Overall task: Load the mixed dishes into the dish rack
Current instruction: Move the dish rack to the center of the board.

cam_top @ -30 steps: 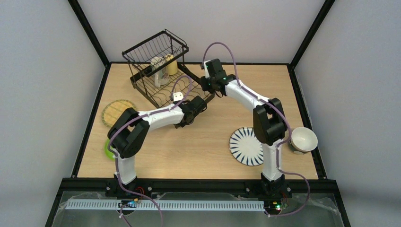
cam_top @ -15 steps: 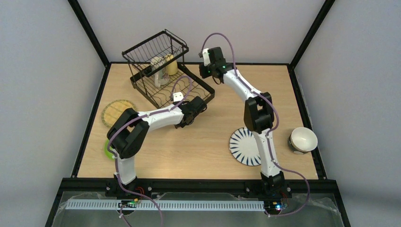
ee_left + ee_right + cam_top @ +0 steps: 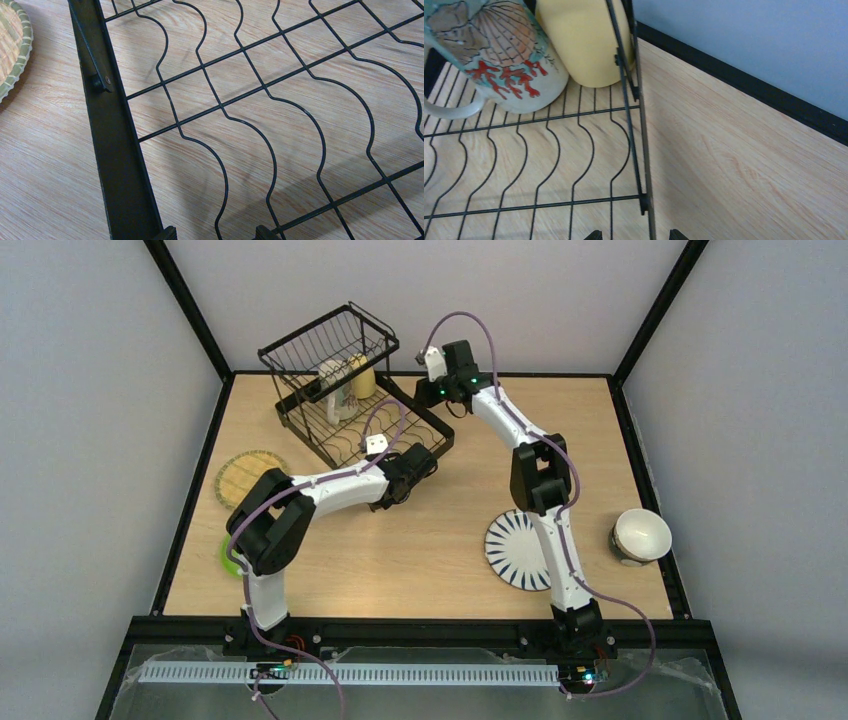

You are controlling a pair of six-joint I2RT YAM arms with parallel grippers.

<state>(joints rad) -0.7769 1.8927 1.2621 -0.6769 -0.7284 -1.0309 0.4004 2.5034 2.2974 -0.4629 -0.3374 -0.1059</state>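
Quick update: the dish rack [image 3: 345,405] is sitting by the far left corner of the desk [image 3: 430,540], w/ its long axis running diagonally out toward the desk's middle. The beige mug [image 3: 335,388] and yellow mug [image 3: 362,378] are sitting side by side in the basket end.

Both arms are reaching over the rack's low end rn. The left pincer [image 3: 215,234] is hanging over the plate dividers, fingers apart, carrying nothing. The right pincer [image 3: 634,235] is hovering at the rack's rim near the mugs, fingers apart too. The rim wire is running btwn the tips but isn't clamped afaict.

Left to load:
- woven plate [image 3: 247,477] at the left edge
- lime-green plate [image 3: 226,556] toward the near left corner, half hidden by the left arm
- striped plate [image 3: 520,550] flat by the near edge
- two stacked small bowls [image 3: 640,535] at the right edge

What we're thinking matters: the woven plate is lying just left of the rack, so the left arm is way nearer. The striped plate and bowls are sitting well back from the right pincer, toward the near edge. The plates are lying flat, so they're probs needing tilting on edge for the dividers.
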